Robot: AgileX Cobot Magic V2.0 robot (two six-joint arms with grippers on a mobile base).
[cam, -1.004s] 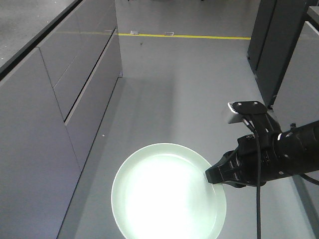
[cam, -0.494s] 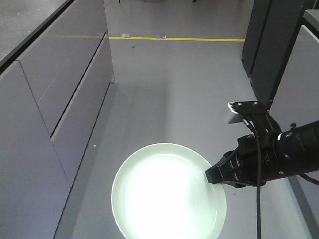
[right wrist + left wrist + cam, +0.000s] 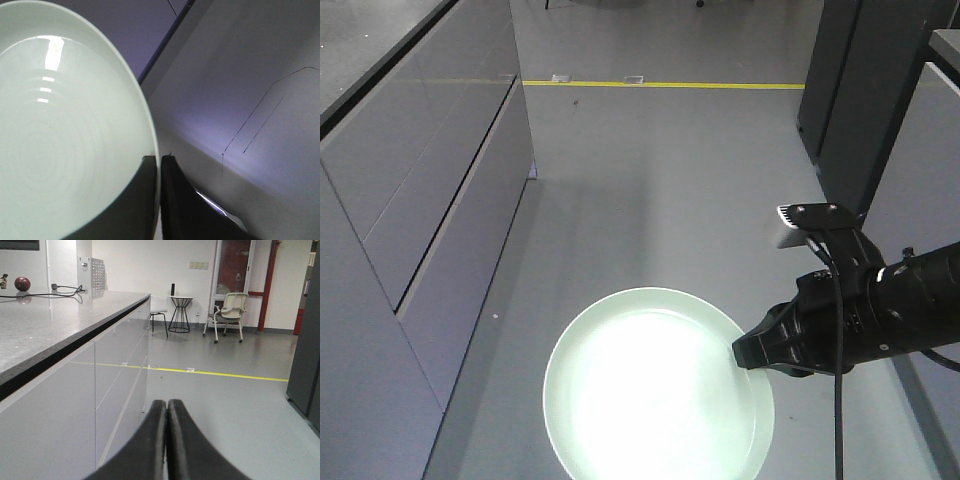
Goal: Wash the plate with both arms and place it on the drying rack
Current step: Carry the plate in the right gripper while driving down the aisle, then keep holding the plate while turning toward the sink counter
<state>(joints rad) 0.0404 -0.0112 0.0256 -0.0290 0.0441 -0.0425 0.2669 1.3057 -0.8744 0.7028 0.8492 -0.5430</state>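
Note:
The plate [image 3: 655, 390], round and pale mint green, hangs tilted above the grey floor at the bottom of the front view. My right gripper [image 3: 742, 356] is shut on its right rim, one finger above and one below. In the right wrist view the plate [image 3: 65, 130] fills the left side and the right gripper [image 3: 159, 159] pinches its edge. My left gripper [image 3: 166, 402] is shut with nothing between its fingers and points down the aisle; it does not show in the front view. The drying rack is out of view.
Grey cabinets with drawers [image 3: 410, 200] run along the left under a stone countertop [image 3: 50, 315]. A dark tall cabinet [image 3: 860, 90] stands at the right. A yellow floor line [image 3: 670, 85] crosses ahead. A chair [image 3: 230, 310] and small table [image 3: 180, 305] stand far off.
The floor, yellow line and left cabinets have slid down and left in the front view, so the base is moving. The plate and right gripper keep their place in view.

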